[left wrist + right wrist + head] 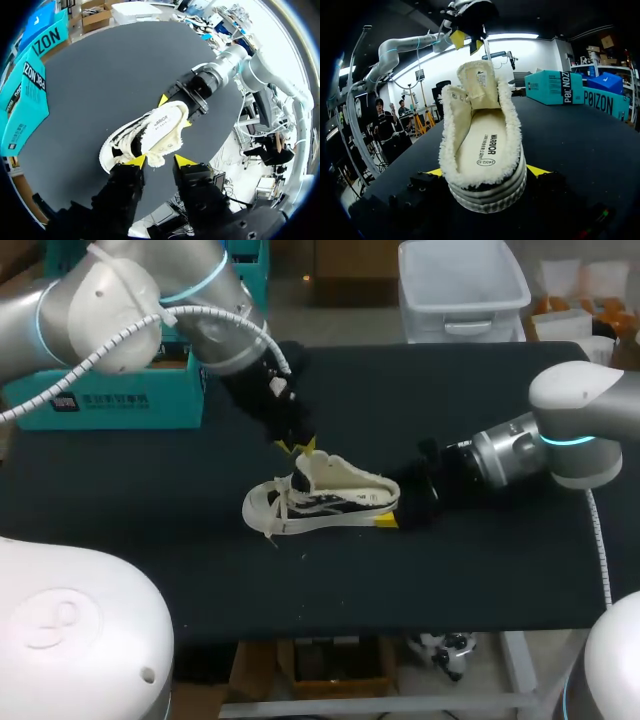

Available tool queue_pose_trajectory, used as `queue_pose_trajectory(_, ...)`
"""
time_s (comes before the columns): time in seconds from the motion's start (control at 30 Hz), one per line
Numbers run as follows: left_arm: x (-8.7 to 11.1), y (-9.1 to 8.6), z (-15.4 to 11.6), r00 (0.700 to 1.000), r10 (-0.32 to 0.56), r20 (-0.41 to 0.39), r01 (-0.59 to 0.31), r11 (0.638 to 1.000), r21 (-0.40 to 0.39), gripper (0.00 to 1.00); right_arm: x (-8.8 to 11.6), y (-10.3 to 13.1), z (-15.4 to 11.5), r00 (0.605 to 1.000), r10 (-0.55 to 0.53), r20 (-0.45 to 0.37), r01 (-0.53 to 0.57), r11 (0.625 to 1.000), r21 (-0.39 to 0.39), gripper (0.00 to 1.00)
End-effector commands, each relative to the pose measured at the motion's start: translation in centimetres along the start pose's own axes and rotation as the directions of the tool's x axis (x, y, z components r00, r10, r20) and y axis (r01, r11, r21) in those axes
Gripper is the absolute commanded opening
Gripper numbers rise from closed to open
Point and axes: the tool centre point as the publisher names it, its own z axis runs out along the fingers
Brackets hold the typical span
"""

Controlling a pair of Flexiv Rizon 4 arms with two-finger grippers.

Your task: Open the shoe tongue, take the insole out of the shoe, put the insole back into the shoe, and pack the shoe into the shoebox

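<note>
"What have you got on your end?"

"I see the black table (pixel 480 580) with the teal shoebox (pixel 100 400) at its far left corner, well apart from the shoe (pixel 320 505). The shoe sits near the middle, toe toward my left and heel toward my right arm."

"And the arms?"

"My right gripper (pixel 487 172) is clamped on the heel, one yellow tip against each side. My left gripper (pixel 157 161) hangs over the front of the shoe's opening with its fingers apart, gripping nothing."

"Where's the insole?"

"From the right wrist I can see the insole (pixel 487 150) lying flat inside the shoe, with fleecy lining around it. The tongue (pixel 479 82) stands upright just below the left tips."
</note>
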Motion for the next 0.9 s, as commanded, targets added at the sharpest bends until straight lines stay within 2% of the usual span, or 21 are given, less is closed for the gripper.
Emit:
queue_pose_trajectory(0.03,2.6,-1.1,-2.0,0.89,0.456,0.014,-0.449,0.882,-0.141,0.0,-0.3,-1.0,0.4,1.0,0.002,-0.002,-0.002,1.0,-0.002,0.0)
queue_pose_trajectory(0.07,3.0,-1.3,-2.1,0.868,0.495,0.022,-0.486,0.86,-0.156,0.0,-0.3,-1.0,0.4,1.0,0.002,-0.002,-0.002,1.0,-0.002,0.0)
queue_pose_trajectory(0.13,3.9,-1.9,-1.7,0.764,0.645,0.0,-0.63,0.747,-0.213,0.0,-0.3,-1.0,0.4,1.0,0.002,-0.002,-0.002,1.0,-0.002,0.0)
queue_pose_trajectory(0.17,4.1,-2.3,-1.4,0.745,0.667,0.0,-0.648,0.724,-0.236,0.0,-0.3,-1.0,0.4,1.0,0.002,-0.002,-0.002,1.0,-0.002,0.0)
queue_pose_trajectory(0.23,4.4,-2.9,-0.7,0.654,0.755,-0.034,-0.734,0.623,-0.271,0.0,-0.3,-1.0,0.4,1.0,0.002,-0.002,-0.002,1.0,-0.002,0.0)
queue_pose_trajectory(0.27,4.4,-3.1,-0.3,0.633,0.773,-0.042,-0.747,0.596,-0.294,0.0,-0.3,-1.0,0.4,1.0,0.002,-0.002,-0.002,1.0,-0.002,0.0)
queue_pose_trajectory(0.3,4.3,-3.2,0.2,0.572,0.818,-0.063,-0.791,0.529,-0.308,0.0,-0.3,-1.0,0.4,1.0,0.002,-0.002,-0.002,1.0,-0.002,0.0)
queue_pose_trajectory(0.37,4.1,-3.2,0.8,0.533,0.843,-0.076,-0.813,0.485,-0.321,0.0,-0.3,-1.0,0.4,1.0,0.002,-0.002,-0.002,1.0,-0.002,0.0)
queue_pose_trajectory(0.4,3.8,-3.1,1.4,0.495,0.866,-0.071,-0.83,0.447,-0.334,0.0,-0.3,-1.0,0.4,1.0,0.002,-0.002,-0.002,1.0,-0.002,0.0)
queue_pose_trajectory(0.43,3.7,-3.2,1.7,0.492,0.867,-0.08,-0.831,0.44,-0.341,0.0,-0.3,-1.0,0.4,1.0,0.002,-0.002,-0.002,1.0,-0.002,0.0)
queue_pose_trajectory(0.47,3.4,-3.2,2.2,0.459,0.885,-0.084,-0.844,0.404,-0.354,0.0,-0.3,-1.0,0.4,1.0,0.002,-0.002,-0.002,1.0,-0.002,0.0)
queue_pose_trajectory(0.5,3.2,-3.1,2.5,0.441,0.893,-0.092,-0.85,0.383,-0.362,0.0,-0.3,-1.0,0.4,1.0,0.002,-0.002,-0.002,1.0,-0.002,0.0)
queue_pose_trajectory(0.53,3.1,-3.1,2.8,0.413,0.904,-0.109,-0.858,0.346,-0.38,0.0,-0.3,-1.0,0.4,1.0,0.002,-0.002,-0.002,1.0,-0.002,0.0)
queue_pose_trajectory(0.57,2.8,-3.0,3.0,0.358,0.922,-0.148,-0.863,0.266,-0.43,0.0,-0.3,-1.0,0.4,1.0,0.002,-0.002,-0.002,1.0,-0.002,0.0)
queue_pose_trajectory(0.9,2.8,-3.0,3.0,0.358,0.922,-0.148,-0.863,0.266,-0.43,0.0,-0.3,-1.0,0.4,1.0,0.002,-0.002,-0.002,1.0,-0.002,0.0)
